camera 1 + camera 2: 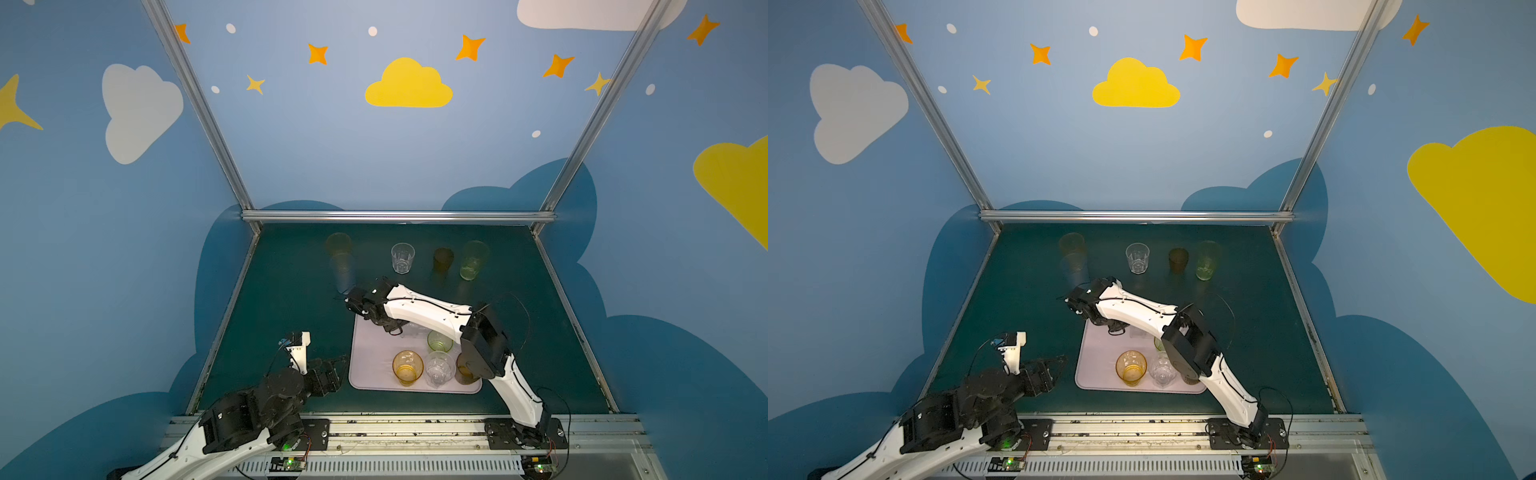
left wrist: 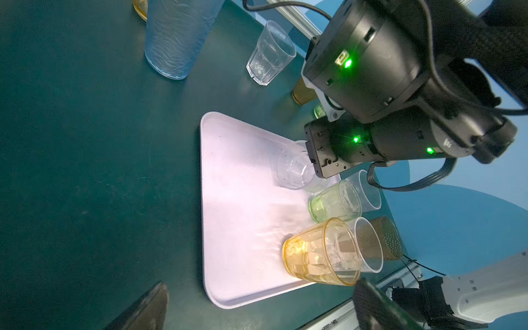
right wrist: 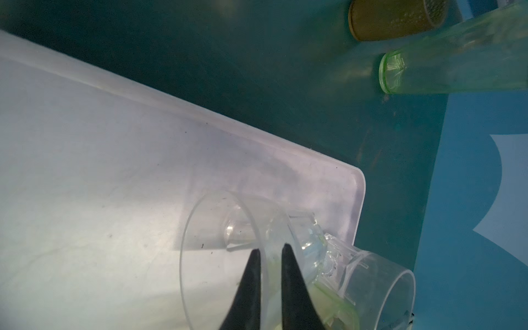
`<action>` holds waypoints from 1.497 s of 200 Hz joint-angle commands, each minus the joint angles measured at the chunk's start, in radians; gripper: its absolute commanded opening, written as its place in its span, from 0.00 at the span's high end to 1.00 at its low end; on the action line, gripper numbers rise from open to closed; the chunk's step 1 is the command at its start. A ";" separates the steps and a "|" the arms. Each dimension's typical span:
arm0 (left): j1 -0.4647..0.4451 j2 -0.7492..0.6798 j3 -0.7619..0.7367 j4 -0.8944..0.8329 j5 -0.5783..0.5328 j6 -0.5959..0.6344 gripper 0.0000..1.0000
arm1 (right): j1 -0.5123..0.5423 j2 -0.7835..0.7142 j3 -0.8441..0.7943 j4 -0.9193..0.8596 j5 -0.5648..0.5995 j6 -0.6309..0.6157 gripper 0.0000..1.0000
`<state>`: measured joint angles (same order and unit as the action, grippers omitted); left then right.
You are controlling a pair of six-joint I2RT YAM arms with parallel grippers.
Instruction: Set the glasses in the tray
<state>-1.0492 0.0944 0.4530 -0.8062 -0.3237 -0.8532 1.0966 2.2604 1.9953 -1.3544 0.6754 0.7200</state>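
Observation:
The lilac tray lies near the front of the mat. Several glasses stand in it: an amber one, a clear one, a short green one and a brown one partly behind the right arm. My right gripper hangs over the tray's far side, shut on the rim wall of a clear faceted glass that rests on the tray floor. My left gripper stands open and holds nothing, left of the tray.
On the mat behind the tray stand a tall orange glass, a tall blue one, a short clear one, a short brown one and a tall green one. Metal frame rails border the mat.

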 commanded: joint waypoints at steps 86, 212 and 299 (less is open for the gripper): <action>0.000 -0.021 -0.009 -0.021 -0.027 -0.003 0.00 | -0.017 -0.017 -0.022 -0.019 0.003 0.028 1.00; 0.001 -0.022 -0.009 -0.024 -0.037 -0.003 0.00 | -0.037 -0.047 -0.018 0.018 0.000 0.000 1.00; -0.001 -0.022 -0.011 -0.025 -0.048 -0.002 0.00 | -0.050 -0.060 0.033 0.026 0.021 -0.017 1.00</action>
<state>-1.0492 0.0822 0.4530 -0.8143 -0.3504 -0.8532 1.0531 2.2559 1.9934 -1.3235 0.6876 0.7094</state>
